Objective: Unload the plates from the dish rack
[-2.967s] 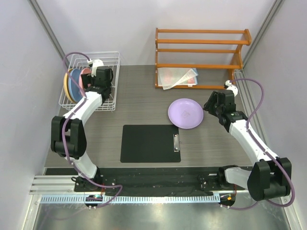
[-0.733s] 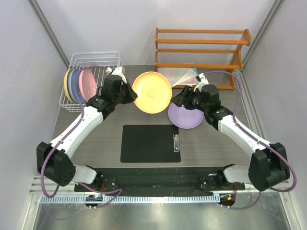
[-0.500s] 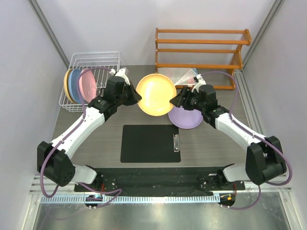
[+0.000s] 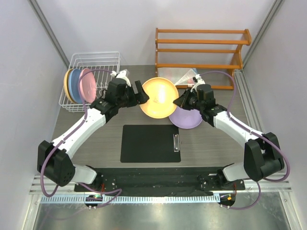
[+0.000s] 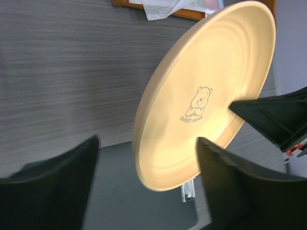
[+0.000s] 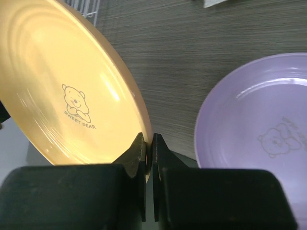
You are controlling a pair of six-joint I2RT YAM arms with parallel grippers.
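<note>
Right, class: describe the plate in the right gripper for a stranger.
Find the orange shelf at the back. Before it, the right gripper pinches a yellow plate by its rim. Unlike the purple plate lying flat beside it, it hangs tilted.

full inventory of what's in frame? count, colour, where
plates in the rack: at least three, orange-yellow, light blue, pink; on edge at its left end
yellow plate: one, orange-yellow; tilted in the air between the grippers
purple plate: one, purple; flat on the table under the right arm
dish rack: one, white wire; back left
clipboard: one, black; table centre
shelf: one, orange wood; back right
sheets: a few, pale; under the shelf
table: one, grey woodgrain
left gripper: open, either side of the yellow plate
right gripper: shut on the yellow plate's rim
</note>
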